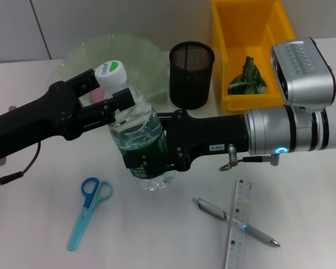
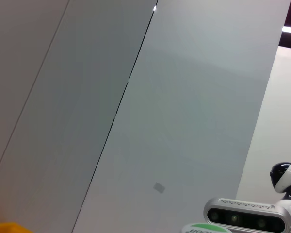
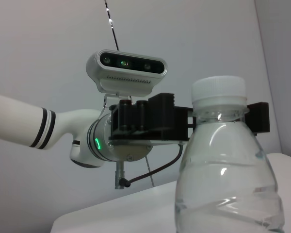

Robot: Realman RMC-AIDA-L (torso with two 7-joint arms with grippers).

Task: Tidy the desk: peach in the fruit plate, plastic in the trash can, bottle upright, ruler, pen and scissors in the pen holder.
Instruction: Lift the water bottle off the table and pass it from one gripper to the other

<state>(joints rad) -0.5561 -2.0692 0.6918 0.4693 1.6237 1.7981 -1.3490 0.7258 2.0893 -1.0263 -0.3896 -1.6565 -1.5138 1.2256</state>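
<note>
The bottle [image 1: 141, 147] is held upright at centre frame, gripped at the neck by the left gripper [image 1: 103, 101] and at the body by the right gripper [image 1: 157, 154]. Scissors [image 1: 88, 210], ruler [image 1: 239, 224] and pen [image 1: 235, 222] are seen along the lower edge.

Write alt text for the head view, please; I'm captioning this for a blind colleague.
Both grippers meet at an upright bottle mid-desk: the left gripper around its neck, the right gripper around its body. Scissors, a pen and a ruler lie in front; the fruit plate, pen holder and trash can stand behind.
</note>
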